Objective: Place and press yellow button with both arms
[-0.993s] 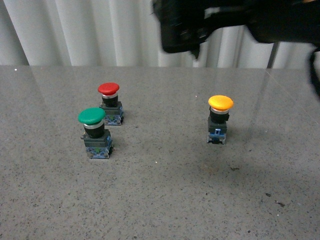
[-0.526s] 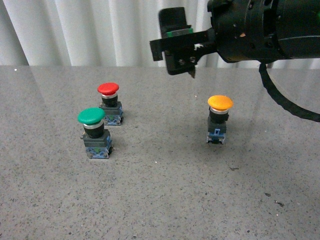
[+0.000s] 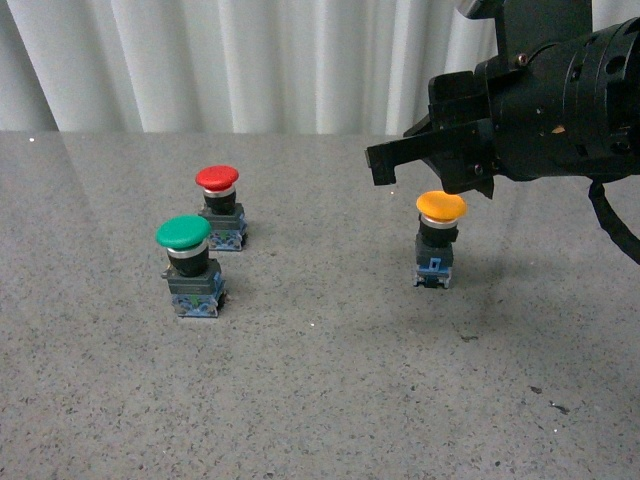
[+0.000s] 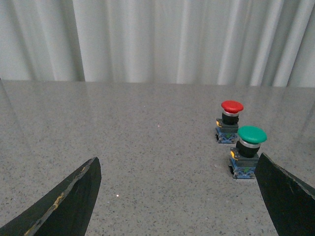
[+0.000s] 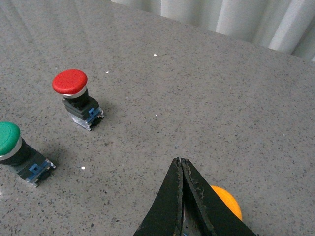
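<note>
The yellow button (image 3: 440, 206) stands upright on the grey table, right of centre. My right gripper (image 3: 380, 166) is shut and empty. It hovers just above and slightly behind the yellow cap, with its tips pointing left past it. In the right wrist view the closed fingertips (image 5: 180, 161) meet in a point, and the yellow button (image 5: 229, 200) shows partly from under them. My left gripper (image 4: 177, 158) is open and empty, well above the table, and it is out of the front view.
A red button (image 3: 217, 178) and a green button (image 3: 184, 232) stand together at the left. The green button (image 4: 252, 134) is well ahead of my left gripper (image 4: 288, 196), and the red button (image 4: 232, 106) is just beyond it. A white curtain hangs behind the grey table (image 3: 320, 380).
My right arm has swung down and to the right, from higher up to just above the yellow button. The buttons have not moved.
</note>
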